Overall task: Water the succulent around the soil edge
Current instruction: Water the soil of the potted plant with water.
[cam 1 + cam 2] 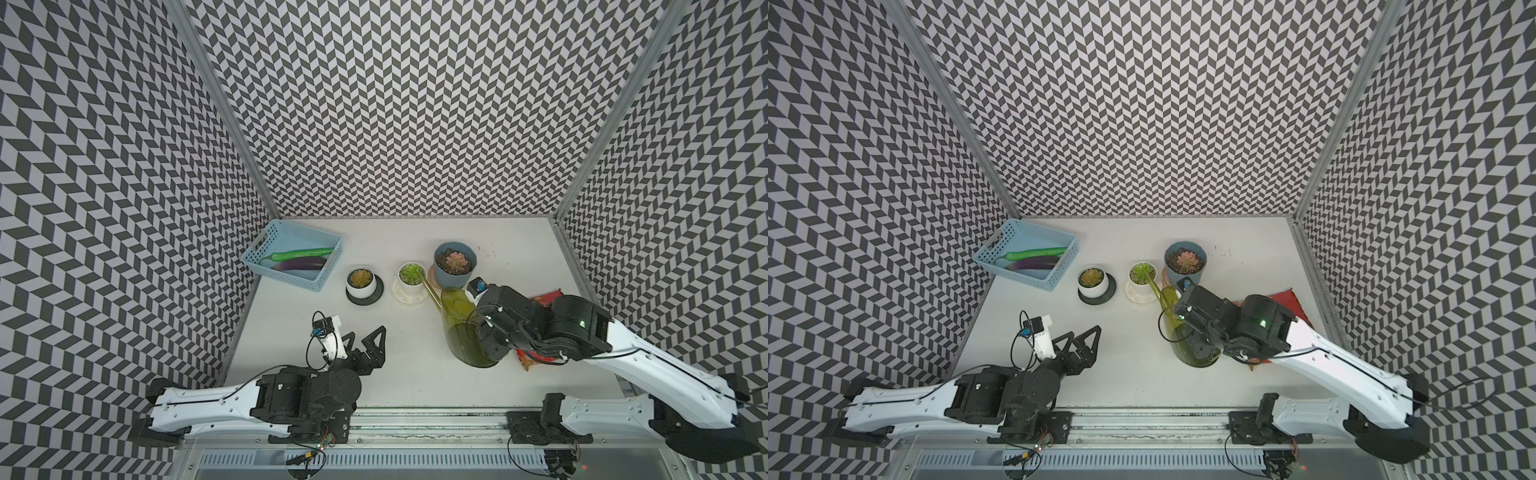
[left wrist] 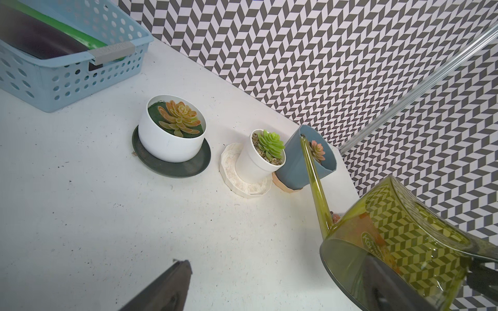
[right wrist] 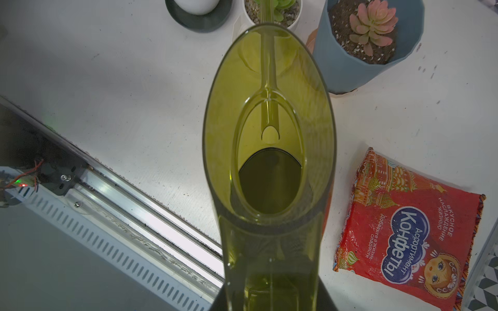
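My right gripper (image 3: pixel 272 296) is shut on the handle of a translucent green watering can (image 1: pixel 461 328), which hangs tilted above the table. Its long thin spout (image 1: pixel 430 291) reaches to the right rim of a small white pot holding a green succulent (image 1: pixel 411 273) in gravel, on a white saucer. In the right wrist view the spout (image 3: pixel 266 40) runs over that succulent (image 3: pixel 281 8). No water shows at the tip. My left gripper (image 1: pixel 365 332) stands open over bare table at the front left, away from the pots, with both fingers (image 2: pixel 172 285) showing in the left wrist view.
An orange succulent in a white pot (image 1: pixel 360 277) sits on a dark saucer left of the green one. A pink succulent in a blue pot (image 1: pixel 456 261) stands behind the can. A blue basket (image 1: pixel 291 232) with vegetables is back left. A red candy bag (image 3: pixel 404 229) lies right of the can.
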Controlling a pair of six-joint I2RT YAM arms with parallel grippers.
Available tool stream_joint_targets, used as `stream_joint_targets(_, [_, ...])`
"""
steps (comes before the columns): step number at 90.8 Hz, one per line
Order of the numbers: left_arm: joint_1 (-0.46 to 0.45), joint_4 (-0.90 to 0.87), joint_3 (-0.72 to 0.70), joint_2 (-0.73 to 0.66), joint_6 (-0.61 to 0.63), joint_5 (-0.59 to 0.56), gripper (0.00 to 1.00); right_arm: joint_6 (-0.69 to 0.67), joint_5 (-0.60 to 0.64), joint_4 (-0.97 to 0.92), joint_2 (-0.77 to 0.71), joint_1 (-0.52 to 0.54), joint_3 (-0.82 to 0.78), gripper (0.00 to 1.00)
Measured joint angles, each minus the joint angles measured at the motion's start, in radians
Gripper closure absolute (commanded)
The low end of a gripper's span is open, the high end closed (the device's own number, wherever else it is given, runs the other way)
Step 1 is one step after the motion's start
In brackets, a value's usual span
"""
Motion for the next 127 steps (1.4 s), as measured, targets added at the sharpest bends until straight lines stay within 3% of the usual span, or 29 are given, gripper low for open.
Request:
stream_joint_targets(66, [0.0, 0.029, -0.043, -0.156, 0.034, -0.048, 0.0, -0.109, -0.153, 0.003, 0.2, -0.098, 0.121, 1.0])
stream_joint_targets(127, [0.0, 0.032, -0.058, -0.172, 0.045, -0.053, 0.0, -0.129, -0.172, 0.005, 0.226, -0.145, 0.142, 1.0])
